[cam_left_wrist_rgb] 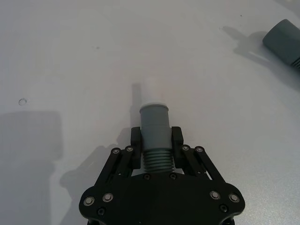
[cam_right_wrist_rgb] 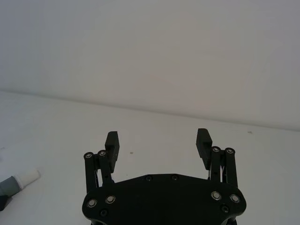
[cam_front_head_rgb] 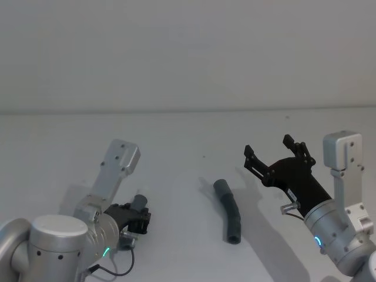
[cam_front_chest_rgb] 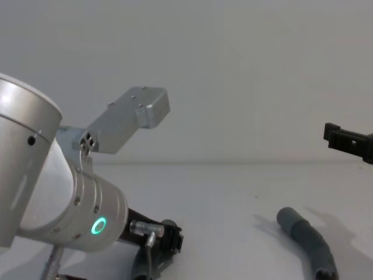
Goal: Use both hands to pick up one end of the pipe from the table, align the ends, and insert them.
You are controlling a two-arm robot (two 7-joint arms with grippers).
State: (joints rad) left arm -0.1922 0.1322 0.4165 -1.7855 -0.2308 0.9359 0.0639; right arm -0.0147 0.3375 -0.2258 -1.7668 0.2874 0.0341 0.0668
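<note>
The left pincer (cam_left_wrist_rgb: 156,139) was clenched on one pipe piece (cam_left_wrist_rgb: 154,123), low by the counter (cam_front_head_rgb: 176,170). Its white plug tip (cam_right_wrist_rgb: 27,177) poked out in front. The right pincer (cam_right_wrist_rgb: 158,140) was wide open and held nothing, up above the counter. The other pipe piece (cam_front_head_rgb: 230,212) lay flat on the counter between the two arms, near the right pincer but not touching it. The right pincer should come down over the ribbed part close to one end, squeeze gently, and leave that end sticking out. Which end fits the plug was hard to tell.
</note>
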